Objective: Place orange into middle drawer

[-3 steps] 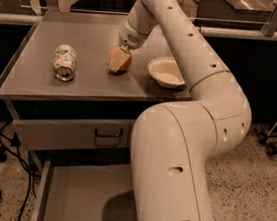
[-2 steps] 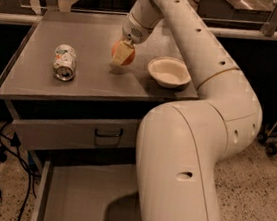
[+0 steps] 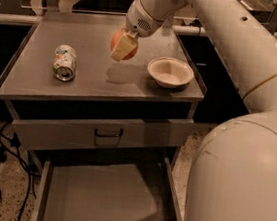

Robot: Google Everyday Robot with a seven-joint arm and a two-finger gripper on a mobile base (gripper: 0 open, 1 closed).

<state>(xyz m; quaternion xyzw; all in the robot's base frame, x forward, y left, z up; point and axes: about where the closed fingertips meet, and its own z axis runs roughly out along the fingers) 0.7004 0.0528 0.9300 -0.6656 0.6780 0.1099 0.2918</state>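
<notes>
Claw (image 3: 123, 49) grips the orange (image 3: 116, 39), now raised higher above the tabletop (image 3: 94, 84) than a second ago

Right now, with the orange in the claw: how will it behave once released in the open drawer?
Likely to roll: the orange is round and smooth, and the middle drawer has a flat floor, so release it low. Probably firm and not too slippery: the claw, above the tabletop between can and bowl, holds it in the air.
</notes>
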